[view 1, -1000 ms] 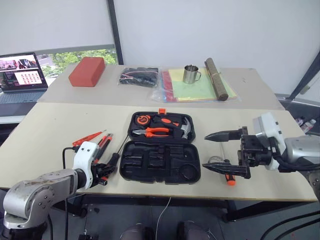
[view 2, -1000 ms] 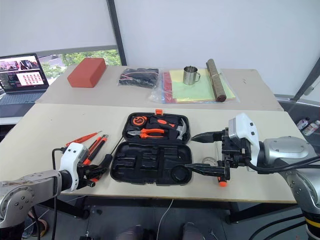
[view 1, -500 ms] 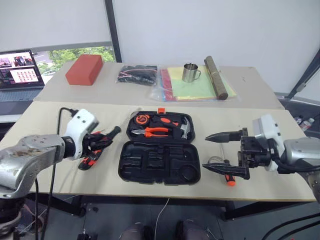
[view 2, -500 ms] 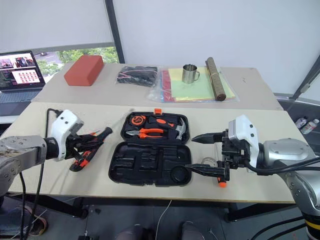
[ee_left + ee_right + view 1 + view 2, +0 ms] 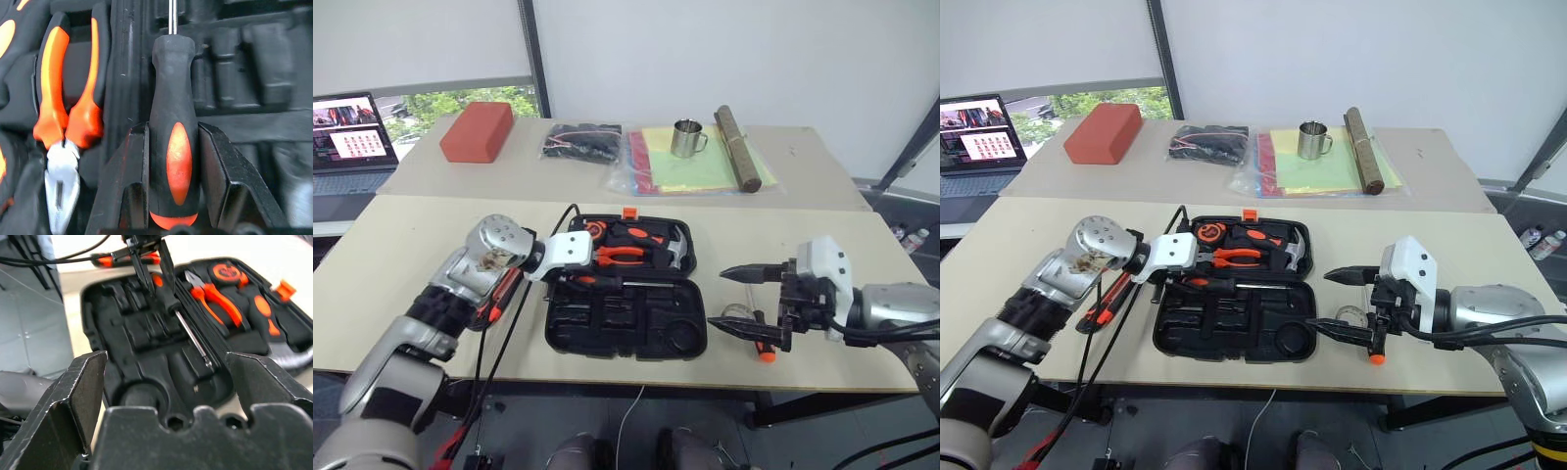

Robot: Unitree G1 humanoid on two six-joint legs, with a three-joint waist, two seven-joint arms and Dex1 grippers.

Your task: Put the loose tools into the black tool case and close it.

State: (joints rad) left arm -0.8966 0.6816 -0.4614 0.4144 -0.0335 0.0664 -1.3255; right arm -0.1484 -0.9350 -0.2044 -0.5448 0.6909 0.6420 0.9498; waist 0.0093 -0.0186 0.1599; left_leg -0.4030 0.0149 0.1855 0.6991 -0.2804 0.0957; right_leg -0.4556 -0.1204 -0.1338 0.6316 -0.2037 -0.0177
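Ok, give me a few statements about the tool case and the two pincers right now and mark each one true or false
1. The left pincer is shut on a screwdriver with an orange-black handle. True.
2. The black tool case is closed. False: it lies open, with pliers and a hammer in its far half.
3. The right pincer is open, holding nothing. True.
4. The screwdriver is held over the bare table beside the case. False: it is over the open case, near the hinge.
5. A metal mug stands inside the case. False: it is on the far table.
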